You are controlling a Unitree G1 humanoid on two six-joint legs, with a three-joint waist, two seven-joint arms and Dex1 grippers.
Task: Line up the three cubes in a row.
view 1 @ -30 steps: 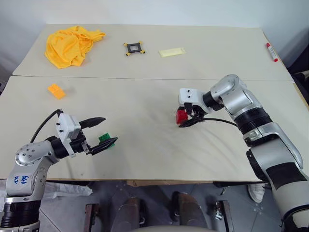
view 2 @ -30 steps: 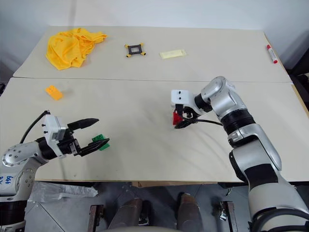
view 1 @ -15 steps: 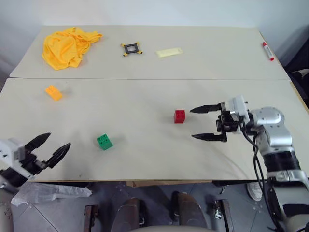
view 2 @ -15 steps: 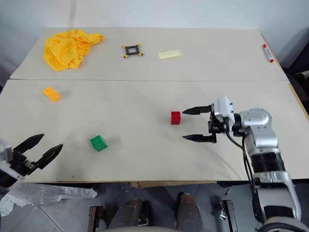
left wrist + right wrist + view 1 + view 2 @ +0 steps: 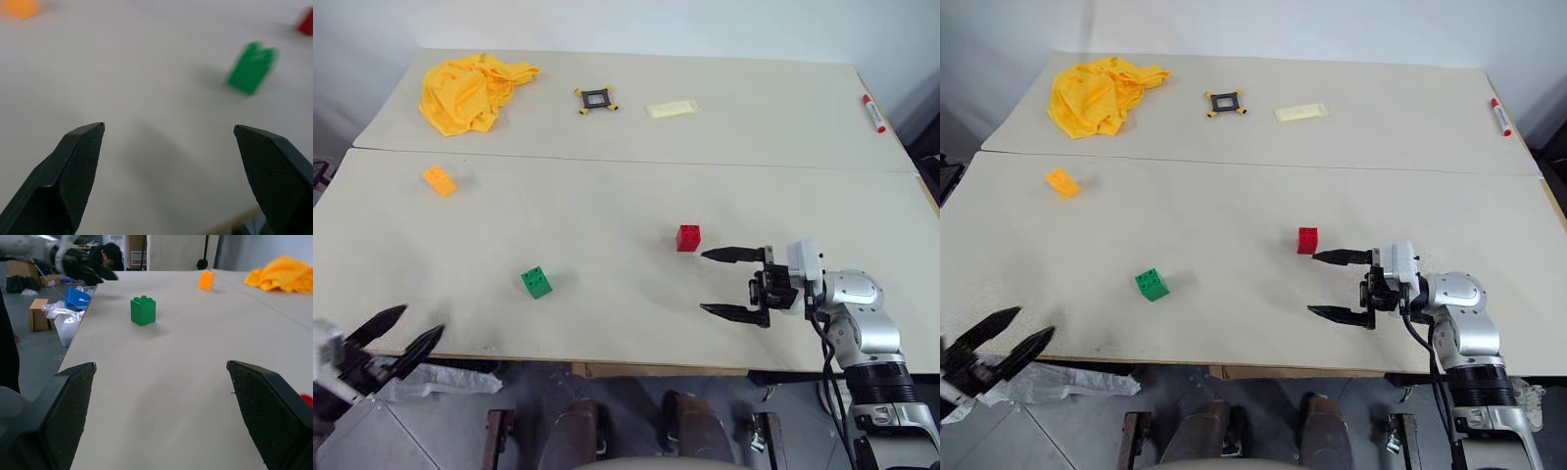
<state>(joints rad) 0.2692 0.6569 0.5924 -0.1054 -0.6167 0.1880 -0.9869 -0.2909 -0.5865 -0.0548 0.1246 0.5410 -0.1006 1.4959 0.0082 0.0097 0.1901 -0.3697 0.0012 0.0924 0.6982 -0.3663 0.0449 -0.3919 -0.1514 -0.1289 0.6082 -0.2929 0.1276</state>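
Three cubes sat apart on the table (image 5: pixel 607 176): one brick (image 5: pixel 439 180) far left, another (image 5: pixel 536 282) nearer and right of it, the third (image 5: pixel 687 238) right of centre. Right gripper (image 5: pixel 736 284) was just right of and nearer than that third brick, not touching. Left gripper (image 5: pixel 399 338) was at the near left edge, well apart from all bricks. On the far half lay a cloth (image 5: pixel 470 88) at left, a square frame (image 5: pixel 595 98) and flat piece (image 5: pixel 673 109) mid, a marker (image 5: pixel 873 113) far right.
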